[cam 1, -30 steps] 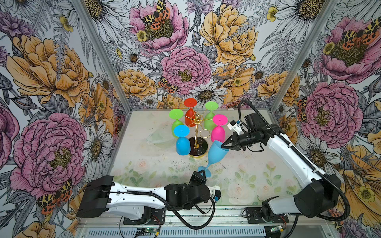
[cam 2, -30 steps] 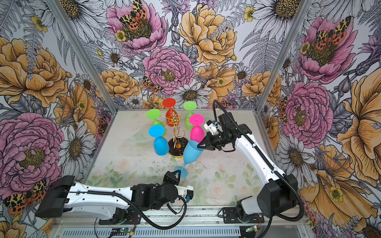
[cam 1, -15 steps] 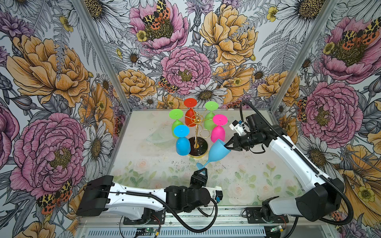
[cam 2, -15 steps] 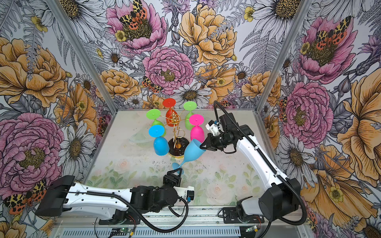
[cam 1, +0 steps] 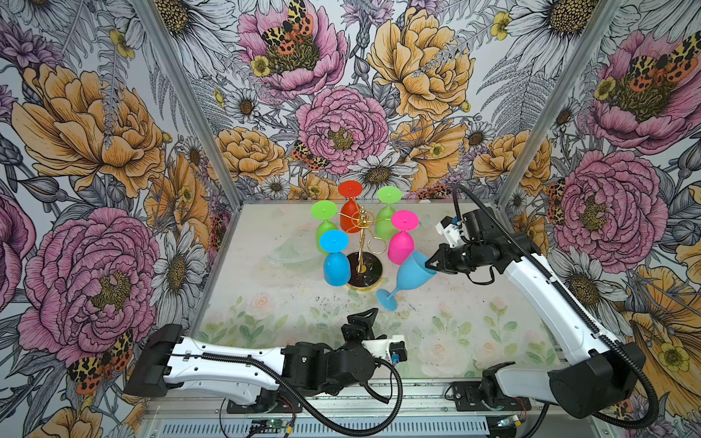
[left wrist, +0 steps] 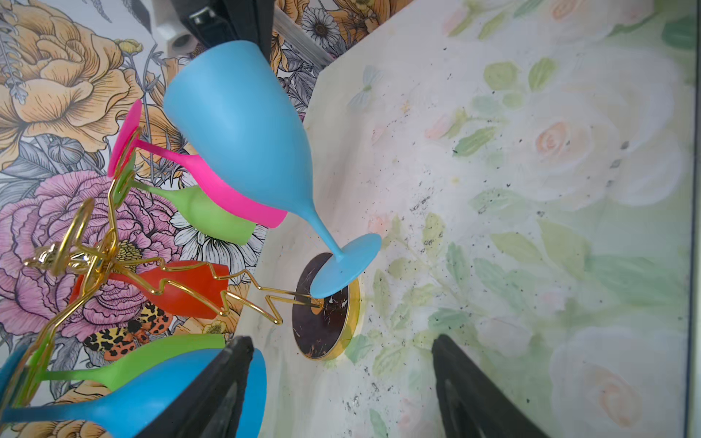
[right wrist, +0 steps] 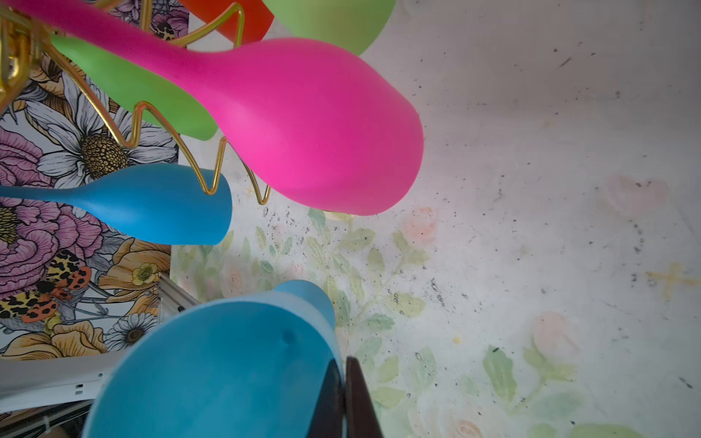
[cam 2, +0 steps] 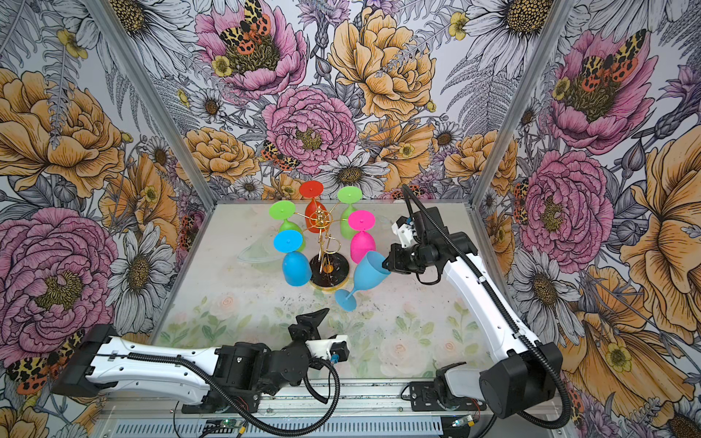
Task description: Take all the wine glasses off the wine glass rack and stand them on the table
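Step in hand: wine glass point(cam 1: 411, 275) already clear of rack point(cam 1: 370, 275); set-down judged pending.
Glass seen right of centre in both top views, just beside rack base, tilted, bowl upper right, foot lower left, close over table point(cam 1: 474, 303); contact not discernible.
Rim wall pinched by right gripper point(cam 1: 431, 264), jaws closed on it.
Left gripper point(left wrist: 341, 341) at lower centre, jaws spread, nothing held.
Next, as judged: glass to be righted, lowered onto foot, released; nearby pink glass point(cam 1: 400, 246) to be avoided.
Glass: light blue, matte, opaque, slim stem, round foot.
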Motion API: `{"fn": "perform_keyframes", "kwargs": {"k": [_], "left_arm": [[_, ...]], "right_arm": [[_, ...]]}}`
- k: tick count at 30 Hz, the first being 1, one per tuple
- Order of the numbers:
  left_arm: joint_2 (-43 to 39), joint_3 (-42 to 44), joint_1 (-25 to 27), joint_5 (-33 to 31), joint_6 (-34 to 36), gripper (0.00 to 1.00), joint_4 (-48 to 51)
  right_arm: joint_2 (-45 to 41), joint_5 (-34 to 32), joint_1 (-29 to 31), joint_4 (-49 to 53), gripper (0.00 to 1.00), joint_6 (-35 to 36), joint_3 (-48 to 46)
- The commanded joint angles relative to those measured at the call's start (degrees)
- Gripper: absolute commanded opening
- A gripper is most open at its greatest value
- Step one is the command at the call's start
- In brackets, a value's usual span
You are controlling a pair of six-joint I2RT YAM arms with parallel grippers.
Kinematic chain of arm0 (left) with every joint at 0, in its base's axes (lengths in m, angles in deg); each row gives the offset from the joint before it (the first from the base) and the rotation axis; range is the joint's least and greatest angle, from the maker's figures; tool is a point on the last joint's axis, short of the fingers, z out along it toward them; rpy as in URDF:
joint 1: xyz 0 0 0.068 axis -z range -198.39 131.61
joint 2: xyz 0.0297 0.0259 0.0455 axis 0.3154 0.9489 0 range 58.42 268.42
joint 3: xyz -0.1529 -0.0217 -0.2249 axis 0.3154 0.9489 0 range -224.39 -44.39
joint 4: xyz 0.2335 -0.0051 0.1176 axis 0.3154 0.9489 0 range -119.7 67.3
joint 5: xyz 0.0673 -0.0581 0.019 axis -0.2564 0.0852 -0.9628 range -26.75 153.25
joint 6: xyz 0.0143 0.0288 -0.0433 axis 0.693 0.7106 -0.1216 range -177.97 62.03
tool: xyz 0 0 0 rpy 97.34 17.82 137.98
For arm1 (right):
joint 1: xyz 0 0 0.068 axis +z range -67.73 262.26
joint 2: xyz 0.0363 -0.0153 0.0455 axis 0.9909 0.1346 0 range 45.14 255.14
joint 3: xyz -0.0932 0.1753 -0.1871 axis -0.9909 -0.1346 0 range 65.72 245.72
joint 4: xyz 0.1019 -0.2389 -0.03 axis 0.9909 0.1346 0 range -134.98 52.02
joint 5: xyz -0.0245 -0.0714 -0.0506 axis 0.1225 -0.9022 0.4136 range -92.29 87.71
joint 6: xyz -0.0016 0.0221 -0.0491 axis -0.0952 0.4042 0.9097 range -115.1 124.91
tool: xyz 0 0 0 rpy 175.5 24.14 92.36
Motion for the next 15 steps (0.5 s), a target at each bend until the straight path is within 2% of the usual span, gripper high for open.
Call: {"fn": "perform_keyframes", "kwargs": {"k": [1,9,15], "left_arm": [[-4.43,-2.43,-1.9,1.87,-11.97,0.79,1.94],[-15.98,-2.23,-8.71,6.68,-24.2,0.82,8.38],[-20.68,-2.47,-17.39,11.47,-31.1,0.82,13.33]], "right_arm": [[-1.57,-7.33,-0.52,0.88,0.0,2.09,-0.28],[0.27,-17.77,-3.68,0.77,0.0,4.36,1.59],[4.57,-26.15,-5.42,-0.96,0.0,6.01,4.79]]}}
